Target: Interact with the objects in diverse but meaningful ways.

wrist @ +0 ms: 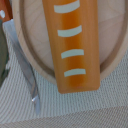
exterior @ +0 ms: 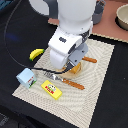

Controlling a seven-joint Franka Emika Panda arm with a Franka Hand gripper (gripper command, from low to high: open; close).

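Note:
A golden-brown scored bread loaf (wrist: 72, 45) lies on a round wooden plate (wrist: 30, 55) and fills the wrist view. In the exterior view the loaf (exterior: 76, 68) peeks out under my gripper (exterior: 70, 60), which hangs right over it. The fingers are hidden by the hand, and none show in the wrist view, so I cannot tell whether they are open or shut. A small yellow banana (exterior: 36, 54) lies at the mat's edge on the exterior view's left. A flat yellow box with a red label (exterior: 51, 89) lies on the mat's near part.
A small light-blue carton (exterior: 26, 77) stands on the mat's left corner. A wooden-handled utensil (exterior: 74, 84) lies near the yellow box, and another handle (exterior: 90, 60) sticks out beside the arm. A metal blade (wrist: 27, 75) lies beside the plate. A bowl (exterior: 122, 17) stands at the back right.

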